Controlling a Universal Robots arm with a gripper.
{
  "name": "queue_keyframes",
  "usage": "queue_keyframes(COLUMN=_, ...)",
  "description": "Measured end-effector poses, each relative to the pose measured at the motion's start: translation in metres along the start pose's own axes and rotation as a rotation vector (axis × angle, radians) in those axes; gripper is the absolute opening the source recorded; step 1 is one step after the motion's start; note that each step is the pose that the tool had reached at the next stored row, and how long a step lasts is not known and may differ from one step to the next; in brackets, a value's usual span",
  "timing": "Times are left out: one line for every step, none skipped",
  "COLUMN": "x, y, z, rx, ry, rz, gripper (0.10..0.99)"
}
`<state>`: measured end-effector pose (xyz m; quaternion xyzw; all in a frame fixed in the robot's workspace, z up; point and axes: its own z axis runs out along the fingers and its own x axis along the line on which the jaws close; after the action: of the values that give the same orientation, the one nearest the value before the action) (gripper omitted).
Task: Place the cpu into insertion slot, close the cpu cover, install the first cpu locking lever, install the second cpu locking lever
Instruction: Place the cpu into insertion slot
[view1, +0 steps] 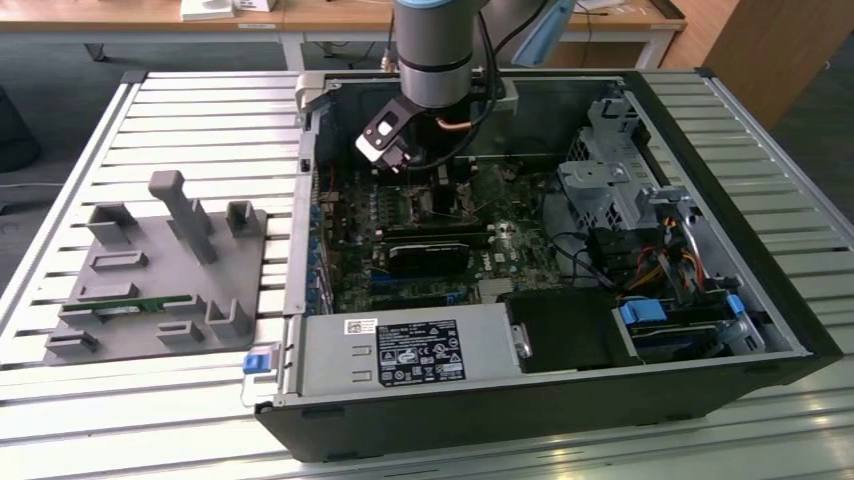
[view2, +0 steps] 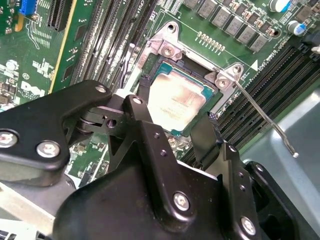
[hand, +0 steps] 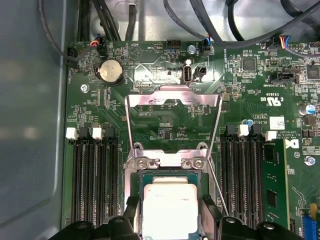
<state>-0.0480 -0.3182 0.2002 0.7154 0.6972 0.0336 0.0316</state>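
table (view1: 200, 110): slatted metal, carries all items

case (view1: 534, 410): black, lying open side up, centre of the exterior view

arm (view1: 434, 50): enters at 12 o'clock in the exterior view and reaches straight down into the case, over the far half of the board (hand: 250, 100)

fixture (view1: 134, 300): grey, on the table at 9 o'clock from the case, well apart from the arm

memory slots (hand: 95, 185): black rows on both flanks of the slot (hand: 167, 174)

gripper (hand: 171, 205): wide open, holding nothing; in both wrist views the black fingers (hand: 211, 215) stand on either side of the chip

cover (hand: 172, 97): silver frame swung up and back from the slot, standing open, green board visible through its window

cpu, second wrist view (view2: 175, 100): metal top up, level, sitting inside the slot's rim or just above it; which one cannot be told

lever (view2: 260, 112): thin wire rod, runs from the slot's corner bracket out over the memory slots, not folded down along the slot
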Motion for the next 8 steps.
queue_keyframes(x=0.0, y=0.0001, z=-0.0008, rx=0.0, ry=-0.0001, rz=0.0, gripper=0.6)
queue_keyframes(x=0.0, y=0.0001, z=-0.0014, rx=0.0, ry=0.0, rz=0.0, gripper=0.6)
queue_keyframes(x=0.0, y=0.0002, z=-0.0019, rx=0.0, ry=0.0, rz=0.0, gripper=0.6)
queue_keyframes(x=0.0, y=0.0002, z=-0.0024, rx=0.0, ry=-0.0001, rz=0.0, gripper=0.6)
queue_keyframes(x=0.0, y=0.0003, z=-0.0029, rx=0.0, ry=-0.0001, rz=0.0, gripper=0.6)
queue_keyframes(x=0.0, y=0.0003, z=-0.0033, rx=0.0, ry=0.0, rz=0.0, gripper=0.584)
queue_keyframes(x=0.0, y=0.0004, z=-0.0036, rx=0.0, ry=0.0, rz=0.0, gripper=0.525)
queue_keyframes(x=0.0001, y=0.0004, z=-0.0037, rx=0.0, ry=0.0001, rz=0.0, gripper=0.525)
